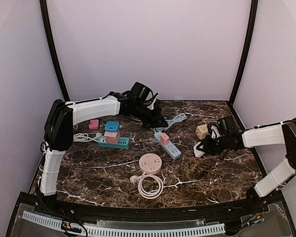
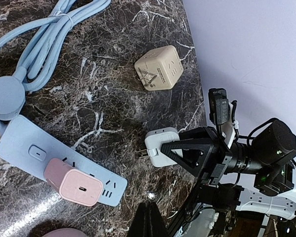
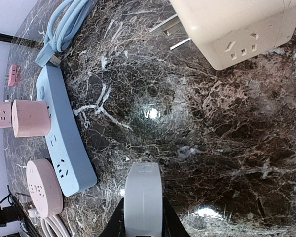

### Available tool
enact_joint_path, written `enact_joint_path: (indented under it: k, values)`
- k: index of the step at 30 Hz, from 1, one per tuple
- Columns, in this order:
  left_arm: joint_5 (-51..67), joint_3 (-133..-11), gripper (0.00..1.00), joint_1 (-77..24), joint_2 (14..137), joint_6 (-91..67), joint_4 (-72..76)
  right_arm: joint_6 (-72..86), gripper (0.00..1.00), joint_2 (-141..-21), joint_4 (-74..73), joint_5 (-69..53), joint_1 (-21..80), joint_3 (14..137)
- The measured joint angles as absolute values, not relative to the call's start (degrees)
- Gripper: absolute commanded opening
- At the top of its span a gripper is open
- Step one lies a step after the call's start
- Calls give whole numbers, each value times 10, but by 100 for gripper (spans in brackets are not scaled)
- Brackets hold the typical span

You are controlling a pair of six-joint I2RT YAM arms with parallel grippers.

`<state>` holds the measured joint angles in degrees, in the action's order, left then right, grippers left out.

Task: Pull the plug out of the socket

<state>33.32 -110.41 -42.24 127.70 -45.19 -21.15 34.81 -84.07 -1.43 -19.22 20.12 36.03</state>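
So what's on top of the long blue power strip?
A pink plug sits on the blue power strip, pushed into a socket near one end. Its metal prongs are hidden inside the strip, so you can't see them. Nothing else sits on it.

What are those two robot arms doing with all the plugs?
The right gripper is clamped on a small white plug. Its prongs are bare, so it sits in no socket. The left gripper is shut, holds nothing and hovers by the light blue power strip, where a pink plug is plugged in. A beige cube adapter lies loose on the marble table.
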Motion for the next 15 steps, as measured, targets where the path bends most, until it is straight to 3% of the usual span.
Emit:
enact_joint_path:
  k: [7, 15]
  values:
    - [333, -1081, 0, -422, 1264, -451, -211, 347, 36, -842, -12, -202, 185, 354]
    - [333, -1062, 0, -422, 1264, -451, -210, 332, 61, -841, -53, -197, 179, 361]
